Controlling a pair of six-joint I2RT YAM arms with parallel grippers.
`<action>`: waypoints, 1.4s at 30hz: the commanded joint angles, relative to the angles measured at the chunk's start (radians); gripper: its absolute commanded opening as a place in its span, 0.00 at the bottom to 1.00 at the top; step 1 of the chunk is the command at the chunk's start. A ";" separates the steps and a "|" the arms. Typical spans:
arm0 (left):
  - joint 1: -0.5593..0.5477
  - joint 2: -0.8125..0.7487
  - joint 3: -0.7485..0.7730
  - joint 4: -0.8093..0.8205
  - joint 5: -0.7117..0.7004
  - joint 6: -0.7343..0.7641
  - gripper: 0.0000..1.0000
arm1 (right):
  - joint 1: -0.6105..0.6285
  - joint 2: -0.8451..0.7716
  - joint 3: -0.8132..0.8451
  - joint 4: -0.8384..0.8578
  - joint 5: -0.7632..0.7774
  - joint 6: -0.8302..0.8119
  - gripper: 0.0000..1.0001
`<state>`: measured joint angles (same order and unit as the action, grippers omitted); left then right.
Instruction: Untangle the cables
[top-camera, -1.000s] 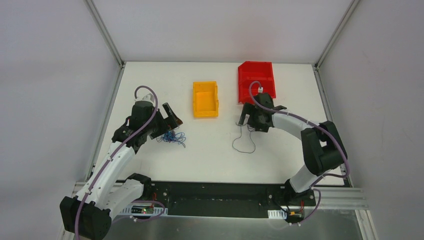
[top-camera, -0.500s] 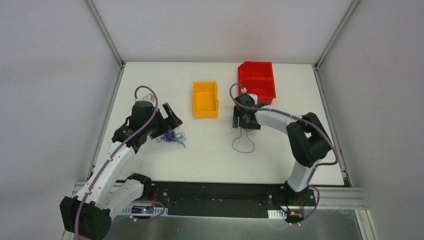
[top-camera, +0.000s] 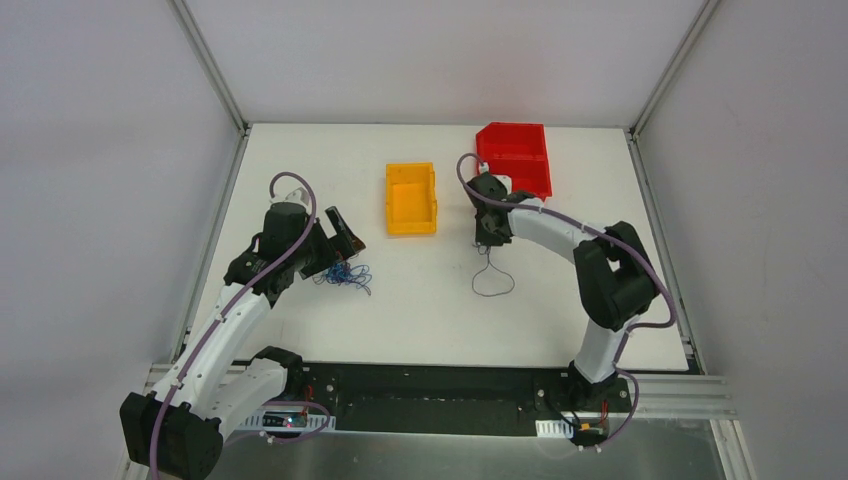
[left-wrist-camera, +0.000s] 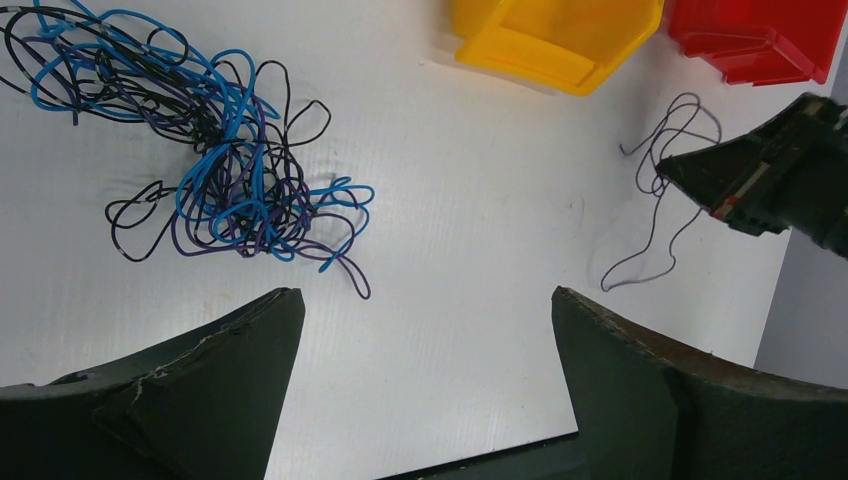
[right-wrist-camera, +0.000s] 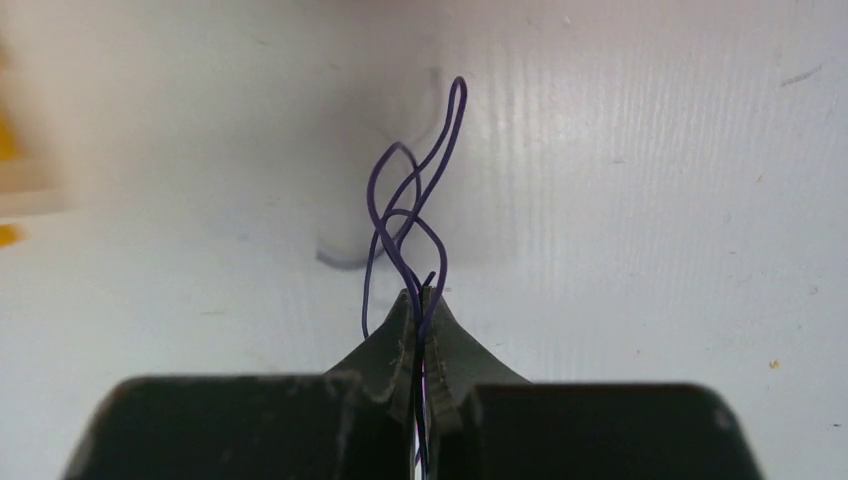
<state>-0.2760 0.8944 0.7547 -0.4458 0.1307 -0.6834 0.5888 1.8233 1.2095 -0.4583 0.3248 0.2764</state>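
From above, we see the left gripper spread wide, just beside the cable tangle, which lies toward the left side of the white table. The right gripper stands in front of the gap between the yellow bin and the red bin. A purple wire trails from it in a loop toward the arm bases.

Through the left wrist camera, we find the tangle's blue, black and purple strands knotted together ahead of the released fingers, well apart from the lone wire.

Through the right wrist camera, we see the fingertips pinched tight on the purple wire, which twists away from them over the table.
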 joint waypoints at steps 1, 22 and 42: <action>-0.006 -0.005 0.003 0.024 0.014 0.033 0.99 | -0.028 -0.143 0.187 -0.032 -0.116 -0.055 0.00; -0.006 -0.035 0.006 0.022 0.053 0.032 0.99 | -0.313 0.225 0.542 0.671 -0.107 -0.160 0.00; -0.006 0.034 0.035 0.024 0.055 0.047 0.99 | -0.346 -0.019 -0.088 0.962 -0.034 -0.238 0.00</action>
<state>-0.2756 0.9310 0.7547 -0.4450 0.1745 -0.6617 0.2409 1.9083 1.1767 0.4099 0.2512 0.0578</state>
